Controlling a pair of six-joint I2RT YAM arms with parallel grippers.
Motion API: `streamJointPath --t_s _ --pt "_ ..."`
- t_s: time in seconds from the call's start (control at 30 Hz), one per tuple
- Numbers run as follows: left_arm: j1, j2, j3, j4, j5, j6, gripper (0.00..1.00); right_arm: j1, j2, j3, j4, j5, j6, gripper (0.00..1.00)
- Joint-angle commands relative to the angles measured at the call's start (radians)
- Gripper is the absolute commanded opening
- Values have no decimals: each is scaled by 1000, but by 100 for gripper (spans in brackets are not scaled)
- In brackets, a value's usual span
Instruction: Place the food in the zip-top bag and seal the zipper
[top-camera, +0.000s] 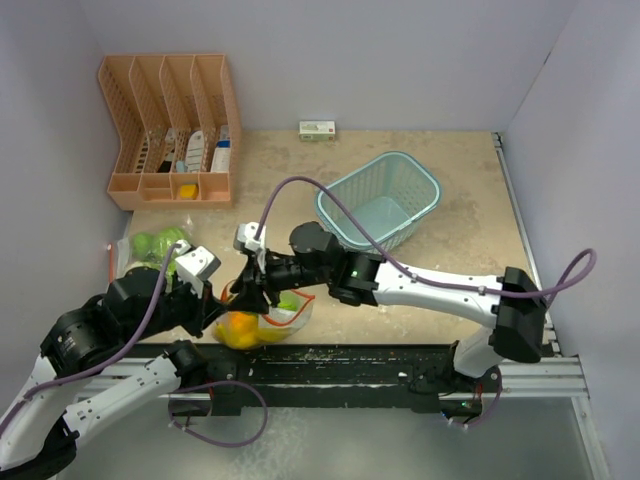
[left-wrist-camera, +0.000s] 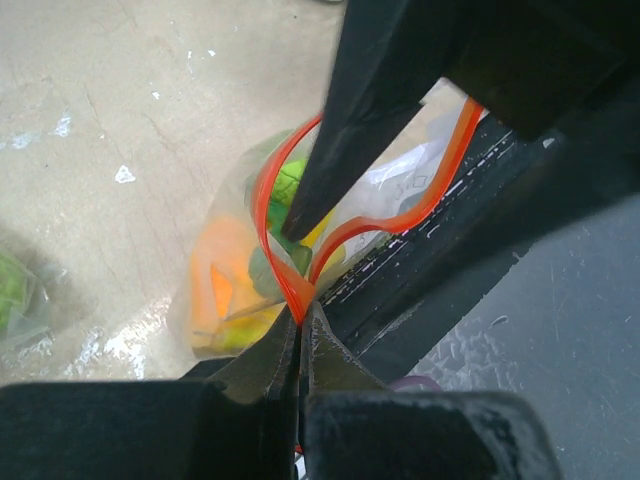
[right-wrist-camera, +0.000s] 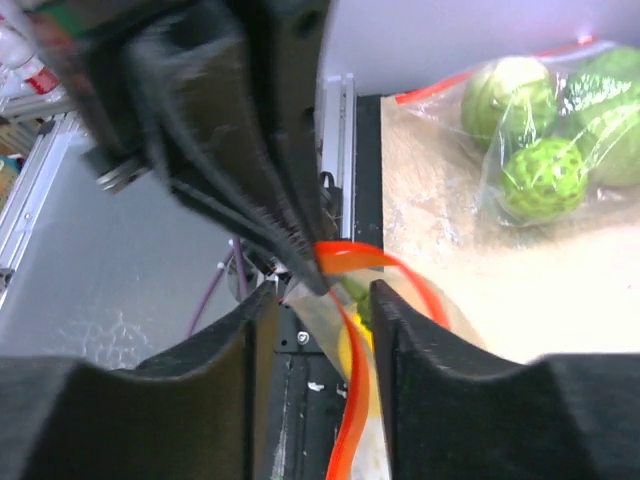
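- The zip-top bag (top-camera: 268, 322) lies at the near edge of the table (top-camera: 450, 250), between the two grippers; its orange zipper strip (left-wrist-camera: 452, 165) gapes in a loop, so the mouth is unsealed.
- The left gripper (left-wrist-camera: 300, 322) has its fingers pressed together on one end of that strip, where the two sides of the loop meet.
- The right gripper (right-wrist-camera: 325, 297) has its fingers apart; the strip runs down between them with no visible pinch; in the left wrist view one dark finger (left-wrist-camera: 335, 140) of it points down into the bag's mouth.
- Inside the bag sit an orange fruit (left-wrist-camera: 222, 285), a yellow fruit (top-camera: 240, 333) and a green piece (left-wrist-camera: 287, 183); what the green piece is cannot be told.
- Pale-green cabbages (right-wrist-camera: 545, 165) lie in a second clear bag (right-wrist-camera: 492, 175) with a red zipper; it rests on the table behind and left of the grippers, apart from the first bag.
- Farther back stand a teal basket (top-camera: 425, 185) right of centre, a peach desk organiser (top-camera: 120, 120) at the left rear and a small white-and-green box (top-camera: 317, 129) by the back wall; all are well apart from the bag.
- A black rail (top-camera: 330, 355) along the near edge runs just beside the bag.
- The left arm folds up from the bottom left, its wrist turned to the right; the right arm stretches low from its base at the right across to the left, a purple cable (top-camera: 300, 185) arching above it; the grippers meet tip to tip over the bag.
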Motion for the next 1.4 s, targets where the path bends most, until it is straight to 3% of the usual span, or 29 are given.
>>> streamJointPath --t_s 0.0,0.1,0.33,0.53,0.7,0.8,0.97,1.07,1.2,1.37 --pt "-1 -2 0 72 27 -15 0 -6 76 54 -46 52 53 35" --pt "-1 -5 2 72 29 -15 0 -9 68 3 12 85 87 29" --pt "-2 -16 6 73 22 -14 0 -39 10 -103 87 160 144 28" --pt "-2 -10 2 72 23 -14 0 -60 -70 -177 230 56 226 42" --pt "-1 -8 3 74 24 -14 0 -67 -118 -159 239 24 258 51" --pt "-2 0 5 81 45 -12 0 -65 -123 -119 196 -30 169 55" --pt "-3 12 13 97 80 -4 0 -64 -95 -70 64 -181 -11 54" --pt "-2 18 15 97 82 0 0 -63 -122 -83 31 -135 -123 56" --pt "-2 40 19 99 105 9 0 -63 -166 -106 48 18 -212 69" --pt "-2 65 22 98 129 17 0 -64 -95 -12 -64 21 -314 71"
